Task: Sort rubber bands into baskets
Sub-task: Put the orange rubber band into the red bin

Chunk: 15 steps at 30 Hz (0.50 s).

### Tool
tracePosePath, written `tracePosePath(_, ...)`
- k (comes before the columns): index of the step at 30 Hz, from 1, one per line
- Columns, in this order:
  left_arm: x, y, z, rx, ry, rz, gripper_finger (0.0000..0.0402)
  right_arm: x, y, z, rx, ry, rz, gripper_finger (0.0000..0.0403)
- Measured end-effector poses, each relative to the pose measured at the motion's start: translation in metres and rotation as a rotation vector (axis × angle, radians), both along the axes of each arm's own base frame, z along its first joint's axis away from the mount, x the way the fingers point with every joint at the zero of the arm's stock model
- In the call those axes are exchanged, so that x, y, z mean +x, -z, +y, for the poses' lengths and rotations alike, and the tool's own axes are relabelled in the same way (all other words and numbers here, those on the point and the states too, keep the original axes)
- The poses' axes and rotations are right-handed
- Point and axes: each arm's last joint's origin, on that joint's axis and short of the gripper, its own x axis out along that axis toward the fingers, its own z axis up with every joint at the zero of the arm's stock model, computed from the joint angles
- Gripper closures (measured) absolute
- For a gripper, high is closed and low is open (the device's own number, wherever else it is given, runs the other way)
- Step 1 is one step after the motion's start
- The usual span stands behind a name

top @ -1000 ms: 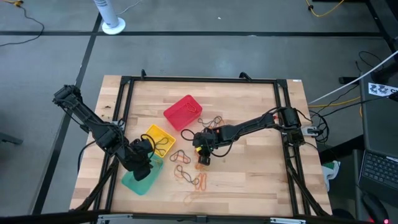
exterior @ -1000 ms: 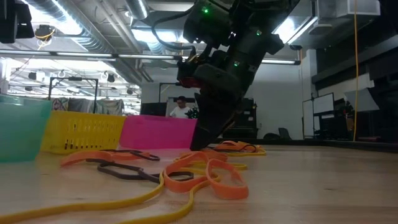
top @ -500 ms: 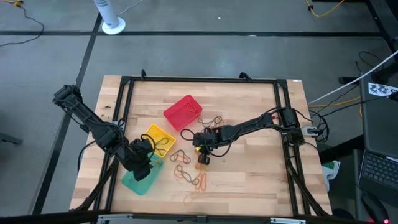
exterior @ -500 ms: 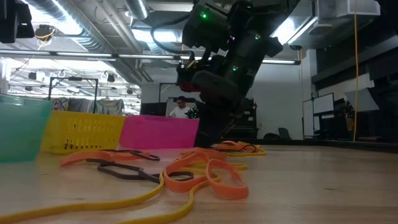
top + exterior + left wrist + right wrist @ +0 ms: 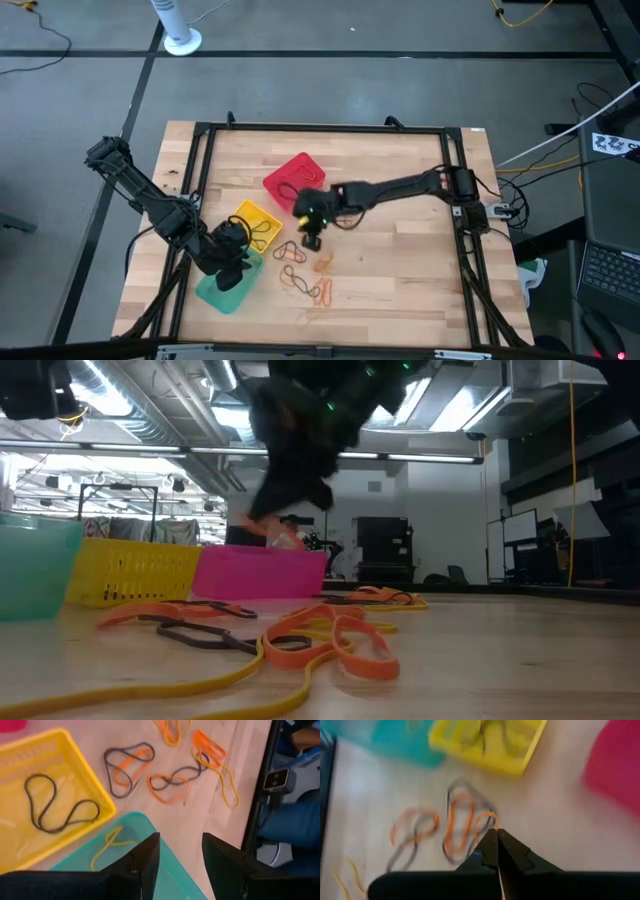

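right gripper [image 5: 311, 240]: fingers pressed together near the red basket [image 5: 294, 178], off the surface; held band unclear (blurry)
left gripper [image 5: 232, 272]: spread over the teal basket [image 5: 222, 293]
yellow basket [image 5: 256, 224]: dark band inside
rubber bands [image 5: 305, 280]: loose on the surface [image 5: 400, 270]

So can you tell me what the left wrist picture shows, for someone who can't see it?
The left gripper, open, hovers over a teal plastic basket holding a yellowish rubber band. Beside it, a yellow plastic basket holds a dark rubber band; orange, dark and yellowish loose bands lie on the wooden table.
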Motion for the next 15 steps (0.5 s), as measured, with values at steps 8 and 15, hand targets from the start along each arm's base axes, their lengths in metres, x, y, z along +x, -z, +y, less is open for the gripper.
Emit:
tracePosePath(8,0.005,-0.004,-0.003,0.016,0.058,-0.075,0.0259,0.017,-0.062,-0.053,-0.107,0.203,-0.191,0.0401)
tracePosePath(15,0.007,-0.006,-0.005,0.02,0.087,-0.106,0.0259,0.019,-0.062,-0.089,-0.27,0.282,-0.236,0.0402)
